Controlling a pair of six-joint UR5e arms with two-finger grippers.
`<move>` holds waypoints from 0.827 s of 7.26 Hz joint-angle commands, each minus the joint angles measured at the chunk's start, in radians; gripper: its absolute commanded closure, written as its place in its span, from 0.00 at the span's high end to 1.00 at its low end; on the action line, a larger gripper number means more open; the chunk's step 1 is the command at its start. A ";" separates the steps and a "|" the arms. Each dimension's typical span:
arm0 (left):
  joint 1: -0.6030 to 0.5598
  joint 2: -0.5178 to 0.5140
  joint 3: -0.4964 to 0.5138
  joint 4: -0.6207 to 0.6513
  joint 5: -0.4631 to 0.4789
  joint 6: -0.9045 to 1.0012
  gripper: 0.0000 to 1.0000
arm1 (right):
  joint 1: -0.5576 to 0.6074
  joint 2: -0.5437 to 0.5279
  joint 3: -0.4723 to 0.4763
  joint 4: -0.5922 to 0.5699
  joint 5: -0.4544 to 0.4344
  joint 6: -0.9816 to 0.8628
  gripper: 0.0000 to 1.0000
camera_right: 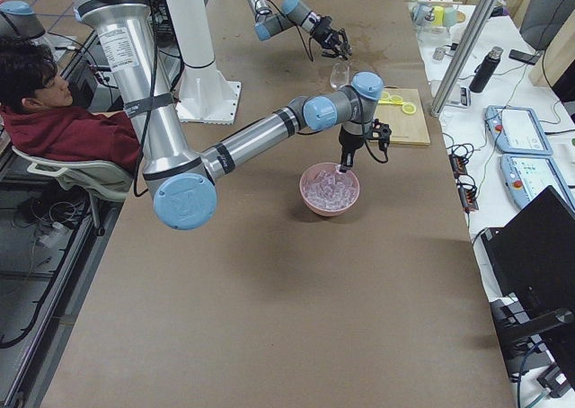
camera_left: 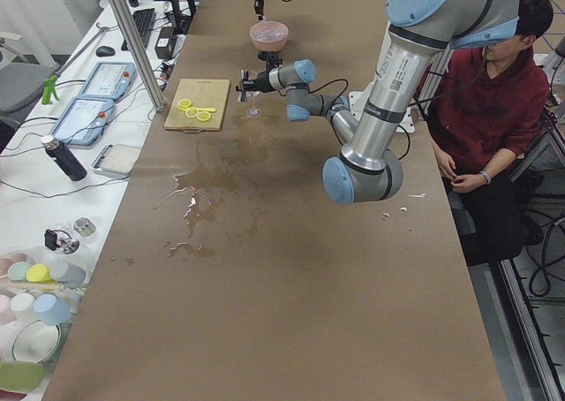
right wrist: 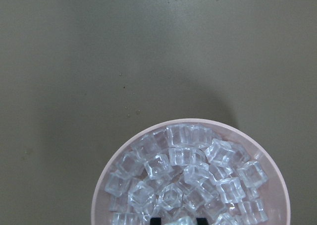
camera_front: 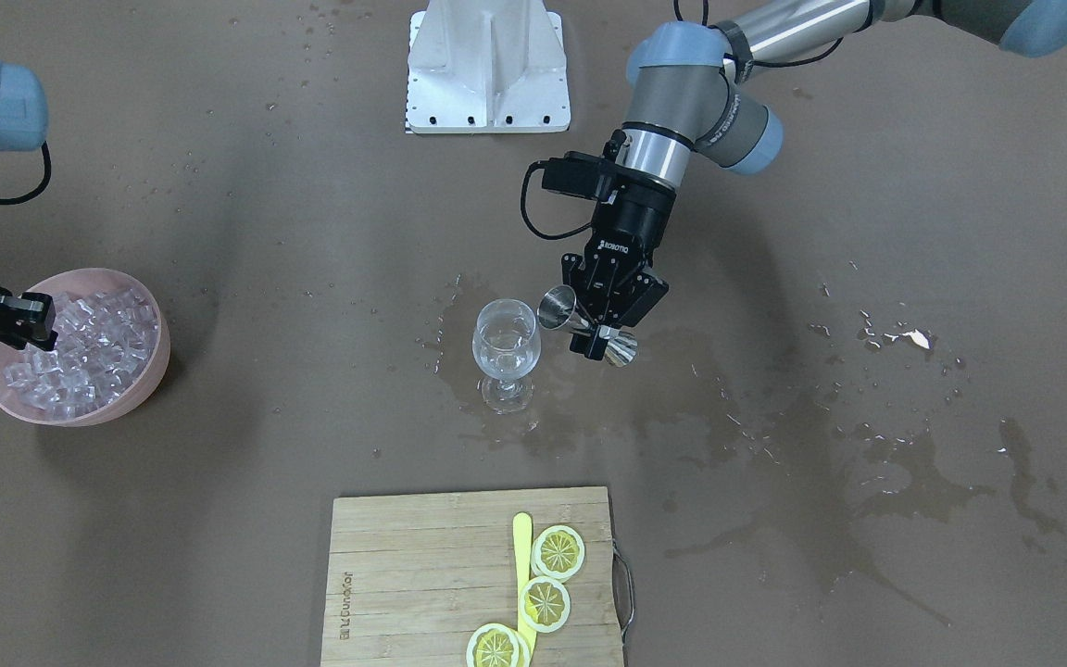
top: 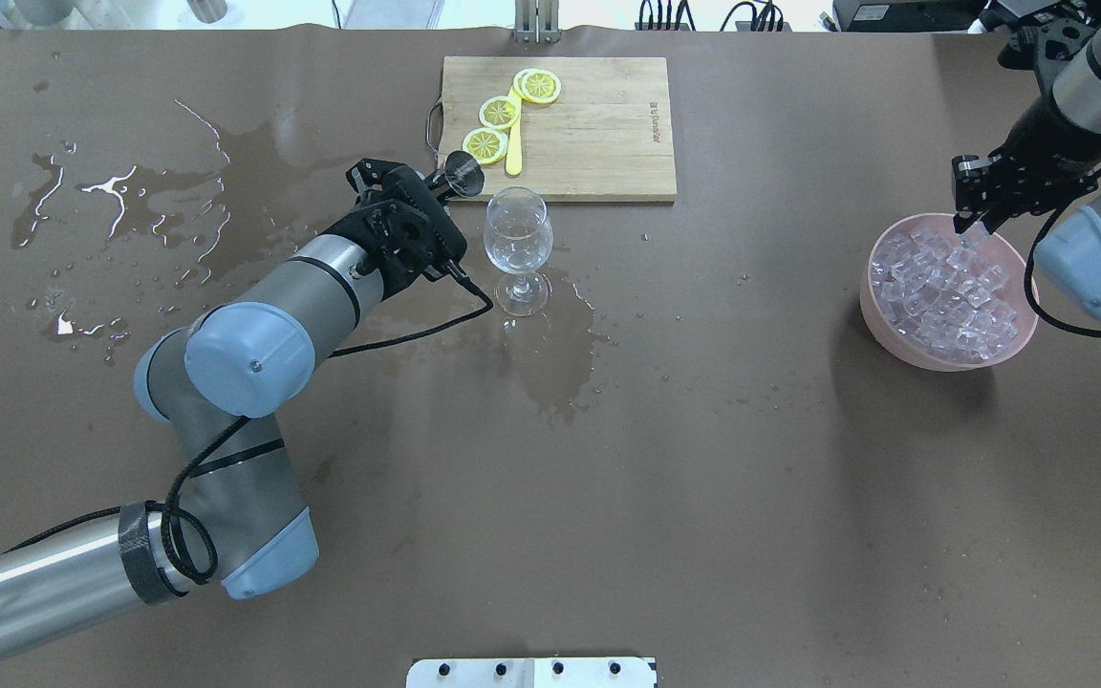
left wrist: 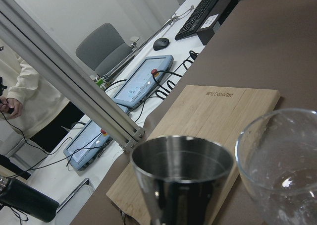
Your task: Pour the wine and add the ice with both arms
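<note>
The left gripper (camera_front: 602, 330) is squeezing a small metal cup (camera_front: 558, 307) by its thin middle, right beside the glass (camera_front: 506, 338). The cup is lying tipped over on its side. Its long way is pointing at the glass, and one open end is sitting just at the rim. So the glass is waiting right in front of that open end, and the left arm is by far the nearer one to it. The glass is standing up on a wet patch of the table (camera_front: 219, 509). The ice (top: 942, 287) is lying well apart from the glass, heaped in a pink bowl (top: 933, 359). The right gripper (top: 976, 222) is hanging over the bowl's edge, with the ice right under it. The right wrist view is showing two dark fingertips (right wrist: 156, 220) a little apart, with a cube between them. The overhead view is not showing that. They are pinching the cube. The left wrist view is showing the cup's open end and the glass rim almost side by side.
</note>
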 commanded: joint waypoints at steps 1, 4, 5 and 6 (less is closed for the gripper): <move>0.020 -0.014 -0.002 0.032 0.034 0.046 0.00 | 0.002 0.001 0.003 0.001 0.002 0.003 0.14; 0.022 -0.034 -0.005 0.074 0.060 0.088 0.00 | 0.002 0.001 0.004 0.003 0.002 0.004 0.14; 0.023 -0.035 -0.007 0.092 0.066 0.093 0.00 | 0.002 0.001 0.006 0.003 0.002 0.004 0.14; 0.023 -0.052 -0.008 0.113 0.081 0.124 0.00 | 0.002 0.001 0.007 0.003 0.002 0.004 0.14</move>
